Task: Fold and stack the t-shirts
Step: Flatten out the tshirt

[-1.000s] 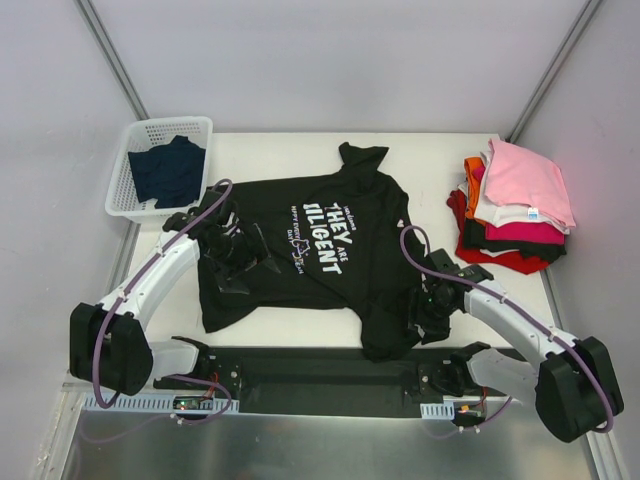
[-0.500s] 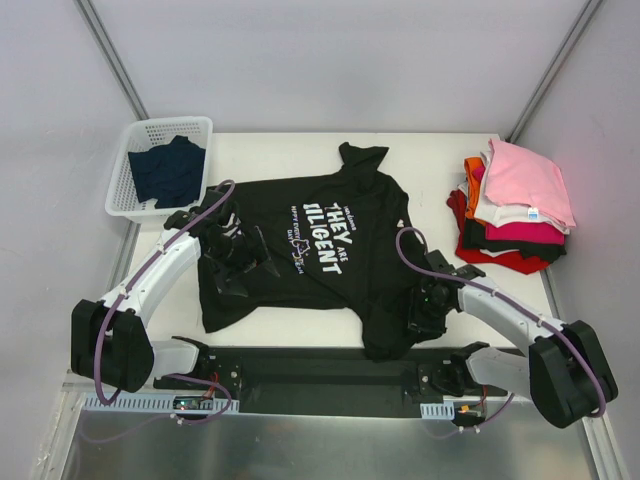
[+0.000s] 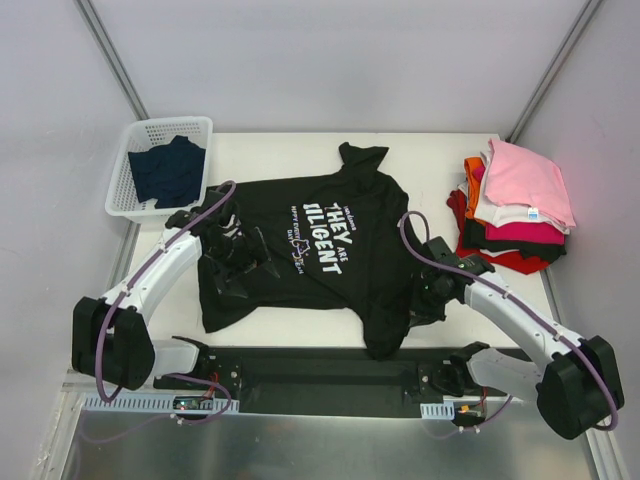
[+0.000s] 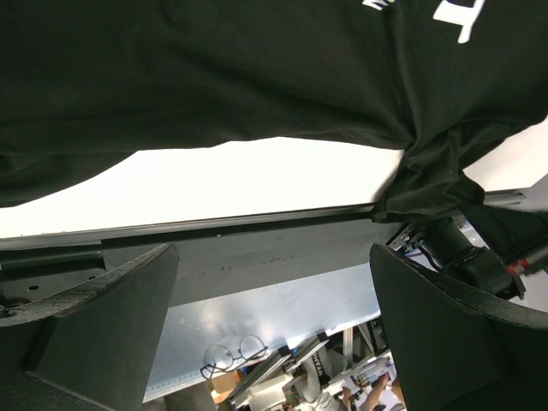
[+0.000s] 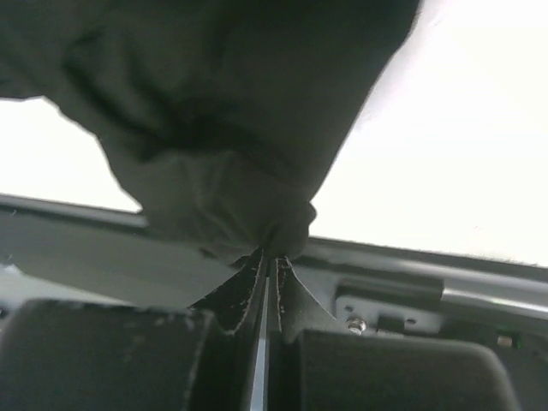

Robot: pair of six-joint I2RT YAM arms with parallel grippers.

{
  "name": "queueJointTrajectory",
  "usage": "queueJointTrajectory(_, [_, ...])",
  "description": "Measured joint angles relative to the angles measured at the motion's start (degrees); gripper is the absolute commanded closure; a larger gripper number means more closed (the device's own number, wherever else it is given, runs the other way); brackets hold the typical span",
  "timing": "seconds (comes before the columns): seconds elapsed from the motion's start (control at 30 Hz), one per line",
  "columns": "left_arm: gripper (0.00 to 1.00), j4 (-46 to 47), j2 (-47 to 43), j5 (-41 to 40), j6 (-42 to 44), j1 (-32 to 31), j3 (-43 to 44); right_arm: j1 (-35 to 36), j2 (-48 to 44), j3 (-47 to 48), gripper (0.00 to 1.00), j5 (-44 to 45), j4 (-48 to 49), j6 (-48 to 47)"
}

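A black t-shirt [image 3: 310, 250] with white lettering lies spread face up in the middle of the table. My left gripper [image 3: 245, 265] hovers over its left side, open, with nothing between its fingers [image 4: 103, 325]. In the left wrist view the black t-shirt [image 4: 257, 68] fills the top, and its bunched corner hangs at the right. My right gripper [image 3: 420, 303] is at the shirt's lower right part, shut on a pinch of the black cloth [image 5: 231, 111]. The cloth gathers into a knot right at the closed gripper [image 5: 274, 250].
A stack of folded t-shirts [image 3: 515, 205], pink on top over white, magenta, red and orange, sits at the right edge. A white basket [image 3: 205, 128] at the back left holds a dark navy t-shirt [image 3: 168, 170]. A black rail [image 3: 320, 370] runs along the near edge.
My right gripper has closed on the black shirt's lower right cloth and drawn it slightly up and inward. The left arm has stayed where it was.
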Motion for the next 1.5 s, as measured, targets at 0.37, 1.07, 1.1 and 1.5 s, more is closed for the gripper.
queueJointTrajectory(0.37, [0.05, 2.12, 5.88, -0.13, -0.13, -2.34, 1.05, 10.45, -0.66, 9.29, 0.99, -1.07, -12.48, 1.62])
queueJointTrajectory(1.07, [0.04, 6.12, 0.37, -1.84, -4.76, -7.82, -4.94, 32.72, 12.57, 15.69, 0.91, -2.05, -14.95, 8.07])
queueJointTrajectory(1.1, [0.04, 6.12, -0.11, -1.86, -4.92, -7.82, -5.42, 33.88, 13.42, 16.02, 0.81, -2.03, -14.58, 8.39])
queueJointTrajectory(1.5, [0.03, 5.99, -1.44, -2.34, -5.38, -7.85, -6.56, 36.79, 13.20, 18.58, 0.20, 1.42, -16.61, 10.01])
